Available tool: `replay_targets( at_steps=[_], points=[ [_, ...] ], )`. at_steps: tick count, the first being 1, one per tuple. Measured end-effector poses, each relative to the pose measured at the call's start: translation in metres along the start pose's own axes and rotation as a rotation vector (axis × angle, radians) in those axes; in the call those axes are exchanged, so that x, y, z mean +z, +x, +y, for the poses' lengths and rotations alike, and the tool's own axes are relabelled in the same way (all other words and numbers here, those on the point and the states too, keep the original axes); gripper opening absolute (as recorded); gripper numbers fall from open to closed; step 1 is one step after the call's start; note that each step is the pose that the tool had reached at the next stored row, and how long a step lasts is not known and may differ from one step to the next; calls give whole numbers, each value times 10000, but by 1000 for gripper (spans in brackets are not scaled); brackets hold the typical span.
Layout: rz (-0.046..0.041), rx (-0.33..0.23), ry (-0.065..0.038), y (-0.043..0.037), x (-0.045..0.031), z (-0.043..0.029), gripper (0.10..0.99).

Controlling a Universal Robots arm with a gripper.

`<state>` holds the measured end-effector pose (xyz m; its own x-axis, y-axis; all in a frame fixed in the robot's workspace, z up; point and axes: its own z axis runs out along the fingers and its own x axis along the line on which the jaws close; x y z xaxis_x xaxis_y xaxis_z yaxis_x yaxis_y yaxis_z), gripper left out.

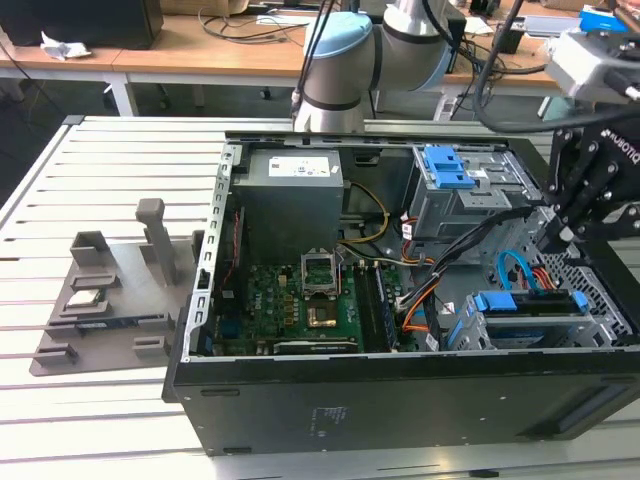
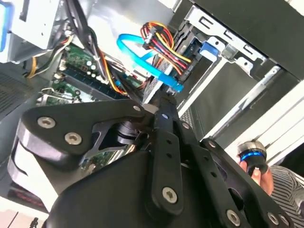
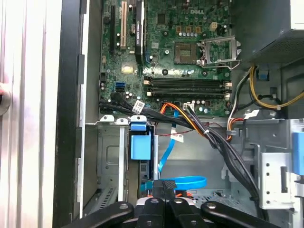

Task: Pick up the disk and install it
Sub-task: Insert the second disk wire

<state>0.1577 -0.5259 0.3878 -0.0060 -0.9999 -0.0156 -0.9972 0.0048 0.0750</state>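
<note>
Slatted white worktable [image 1: 110, 150]; wooden desks [image 1: 150, 52] behind, cables strewn on top.

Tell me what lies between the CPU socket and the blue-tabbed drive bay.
In the first wrist view, memory slots and a cable bundle lie between them.

A white slatted tabletop [image 1: 80, 400] carries an open black computer case [image 1: 400, 390] and, just beside it toward the exterior view's left, a grey fixture plate [image 1: 110, 300] (with upright posts).
</note>
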Motion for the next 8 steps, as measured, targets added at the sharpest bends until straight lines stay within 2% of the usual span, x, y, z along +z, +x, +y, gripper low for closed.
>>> replay_targets(
  at_steps=[1, 4, 8],
  points=[
    [2, 1, 0, -12, -77, 6, 106],
    [-1, 0, 0, -17, -164, 12, 106],
    [1, 0, 0, -18, -168, 13, 106]
  ],
)
